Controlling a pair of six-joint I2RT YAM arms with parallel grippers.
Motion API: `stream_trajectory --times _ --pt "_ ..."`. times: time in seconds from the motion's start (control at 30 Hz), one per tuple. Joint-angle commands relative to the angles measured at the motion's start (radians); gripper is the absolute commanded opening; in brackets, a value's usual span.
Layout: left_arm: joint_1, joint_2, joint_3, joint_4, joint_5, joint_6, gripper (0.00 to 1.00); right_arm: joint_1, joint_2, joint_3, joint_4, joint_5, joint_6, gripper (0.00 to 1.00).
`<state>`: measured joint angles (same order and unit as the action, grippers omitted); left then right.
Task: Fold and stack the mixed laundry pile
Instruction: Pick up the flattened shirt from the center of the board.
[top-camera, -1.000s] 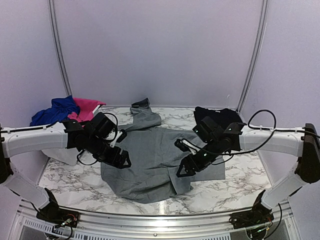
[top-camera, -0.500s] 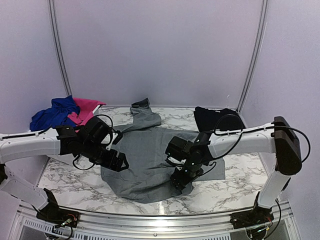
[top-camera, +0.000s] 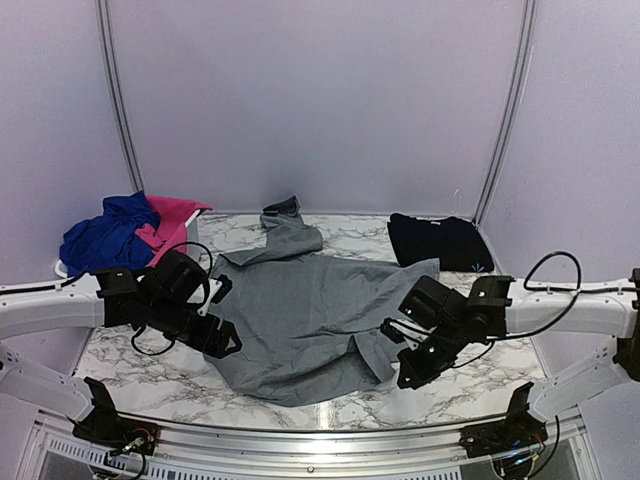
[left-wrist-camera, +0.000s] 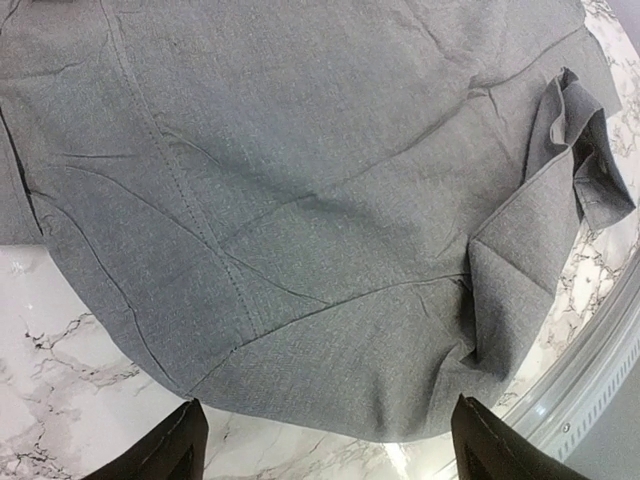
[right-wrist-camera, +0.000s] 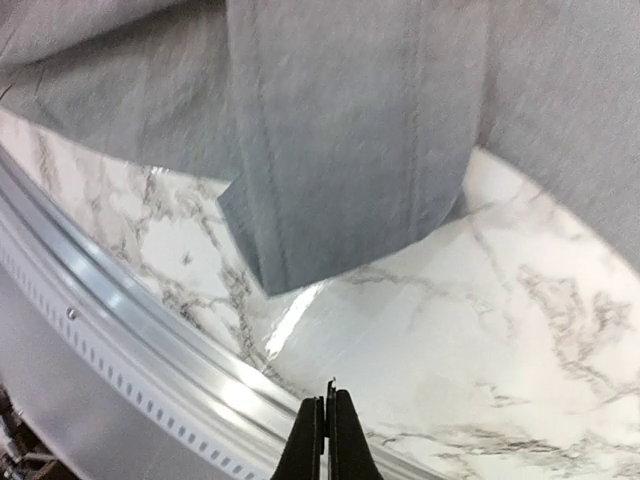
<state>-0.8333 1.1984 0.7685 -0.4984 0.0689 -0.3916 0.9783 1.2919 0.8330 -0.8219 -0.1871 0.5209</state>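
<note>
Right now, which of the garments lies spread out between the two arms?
The grey shirt; the black garment sits far right, the blue piece and pink piece bunch far left.

Grey shirt (top-camera: 310, 320): plain mid-grey, fine heathered weave, stitching in the same tone. Tabletop (top-camera: 480, 370): white marble with grey veining. Black garment (top-camera: 435, 242): solid, no print that I can see. Blue piece (top-camera: 100, 235): royal blue. Pink piece (top-camera: 175, 215): hot pink. My left claw (left-wrist-camera: 330, 430) and right claw (right-wrist-camera: 327, 440): matte black. Edge rail (right-wrist-camera: 120, 330): silver.
</note>
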Motion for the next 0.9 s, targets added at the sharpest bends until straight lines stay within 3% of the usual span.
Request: stream_trajectory --times 0.0,0.07,0.1,0.13,0.17,0.23,0.3,0.43,0.6,0.7,0.73,0.83,0.87 --pt "-0.013 -0.072 -0.025 0.003 -0.027 0.066 0.87 0.000 -0.146 -0.037 0.096 -0.229 0.067 0.00" --pt "-0.017 -0.089 -0.035 0.010 -0.027 0.071 0.88 -0.004 -0.191 -0.027 0.070 -0.200 0.079 0.00" --pt "-0.021 -0.090 -0.036 0.013 -0.025 0.074 0.88 -0.007 -0.194 -0.012 0.037 -0.157 0.077 0.15" --pt "-0.026 -0.084 -0.033 0.013 -0.029 0.075 0.88 -0.009 -0.186 0.010 0.010 -0.121 0.066 0.42" --pt "-0.032 -0.078 -0.028 0.013 -0.035 0.076 0.88 -0.009 -0.168 0.035 -0.008 -0.078 0.057 0.61" --pt "-0.040 -0.059 -0.019 0.014 -0.050 0.070 0.89 -0.009 -0.112 0.091 0.000 -0.024 0.040 0.87" --pt "-0.043 -0.051 -0.009 0.019 -0.063 0.054 0.89 -0.003 -0.032 0.157 0.003 0.015 0.025 0.94" --pt "-0.043 -0.051 -0.006 0.038 -0.093 0.026 0.90 0.025 0.153 0.267 -0.017 0.123 -0.010 0.96" --pt "-0.044 -0.056 0.000 0.048 -0.122 -0.005 0.91 0.042 0.368 0.350 -0.043 0.271 -0.055 0.96" --pt "-0.044 -0.062 0.003 0.052 -0.137 -0.015 0.91 0.042 0.446 0.366 -0.050 0.353 -0.070 0.90" --pt "-0.044 -0.063 0.003 0.051 -0.138 -0.016 0.91 0.040 0.461 0.368 -0.055 0.375 -0.073 0.80" --pt "-0.044 -0.074 -0.008 0.050 -0.125 -0.013 0.90 0.035 0.439 0.364 -0.063 0.383 -0.053 0.09" --pt "-0.045 -0.079 -0.016 0.050 -0.122 -0.010 0.89 0.035 0.407 0.358 -0.060 0.360 -0.048 0.00"
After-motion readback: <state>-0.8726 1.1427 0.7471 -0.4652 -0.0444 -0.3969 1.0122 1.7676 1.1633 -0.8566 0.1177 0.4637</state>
